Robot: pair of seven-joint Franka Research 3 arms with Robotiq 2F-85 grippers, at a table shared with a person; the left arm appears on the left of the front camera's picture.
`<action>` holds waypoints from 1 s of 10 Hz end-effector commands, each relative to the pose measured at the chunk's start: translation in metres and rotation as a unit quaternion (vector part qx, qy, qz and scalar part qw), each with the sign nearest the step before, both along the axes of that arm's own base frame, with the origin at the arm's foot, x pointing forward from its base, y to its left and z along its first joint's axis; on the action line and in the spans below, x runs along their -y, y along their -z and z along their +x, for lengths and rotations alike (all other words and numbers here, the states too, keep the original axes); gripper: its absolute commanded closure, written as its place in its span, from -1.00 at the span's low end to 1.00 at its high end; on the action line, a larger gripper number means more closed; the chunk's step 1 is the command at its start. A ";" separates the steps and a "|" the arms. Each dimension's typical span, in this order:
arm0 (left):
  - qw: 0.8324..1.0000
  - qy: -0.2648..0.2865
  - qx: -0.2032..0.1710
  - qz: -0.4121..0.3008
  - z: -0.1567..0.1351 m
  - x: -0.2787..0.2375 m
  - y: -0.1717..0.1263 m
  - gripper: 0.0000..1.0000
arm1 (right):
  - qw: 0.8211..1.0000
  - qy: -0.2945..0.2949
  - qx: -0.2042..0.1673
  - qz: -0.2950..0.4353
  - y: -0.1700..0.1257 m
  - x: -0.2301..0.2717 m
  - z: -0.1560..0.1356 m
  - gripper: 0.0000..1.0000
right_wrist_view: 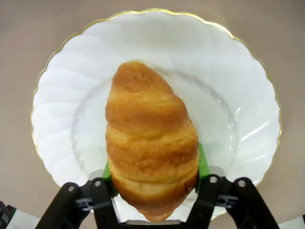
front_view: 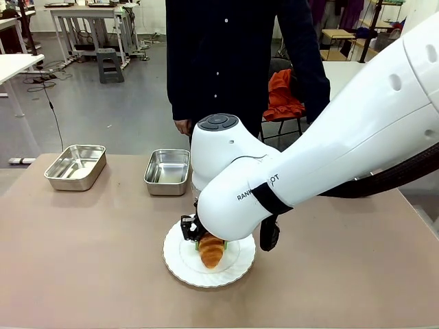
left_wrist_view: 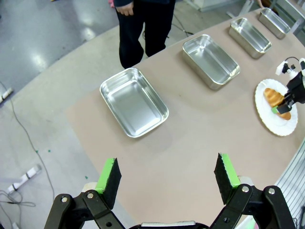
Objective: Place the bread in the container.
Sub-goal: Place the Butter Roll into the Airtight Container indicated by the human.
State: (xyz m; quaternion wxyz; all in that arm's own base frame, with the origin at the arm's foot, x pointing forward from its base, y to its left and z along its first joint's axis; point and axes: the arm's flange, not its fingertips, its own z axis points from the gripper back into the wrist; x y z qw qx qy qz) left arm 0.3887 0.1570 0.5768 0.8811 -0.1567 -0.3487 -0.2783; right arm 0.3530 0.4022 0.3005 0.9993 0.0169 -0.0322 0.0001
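- Bread: one golden-brown ridged croissant, lying on the one round white scalloped plate with a gold rim, near the middle of the tan surface.
- Right gripper: clamped on the croissant's near end, a green pad pressed to each side.
- Left gripper: held above the surface, jaws wide apart, nothing between them.
- Shiny rectangular stainless-steel trays: four in a row in the left wrist view; two in the front view, all bare inside.
- Container: the tray just beyond the plate, apart from it.
- One person in dark clothes stands at the far side.
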 end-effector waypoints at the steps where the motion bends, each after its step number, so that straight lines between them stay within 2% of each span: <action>1: 1.000 -0.005 -0.001 0.000 0.000 0.000 -0.001 -1.00 | 0.997 0.050 0.000 -0.057 -0.002 -0.003 0.001 0.20; 2: 1.000 -0.005 -0.001 0.000 0.000 0.000 -0.001 -1.00 | 1.000 0.000 0.000 0.000 0.000 0.000 0.000 0.20; 6: 1.000 -0.005 -0.001 0.000 0.000 0.000 -0.001 -1.00 | 1.000 0.010 -0.002 -0.010 -0.002 0.001 0.000 0.19; 8: 1.000 -0.005 -0.001 0.000 0.000 0.000 -0.001 -1.00 | 0.998 0.034 0.045 -0.003 -0.076 0.037 0.030 0.20; 10: 1.000 -0.005 -0.001 0.000 0.000 0.000 -0.001 -1.00 | 0.997 0.033 0.066 0.015 -0.140 0.077 0.054 0.20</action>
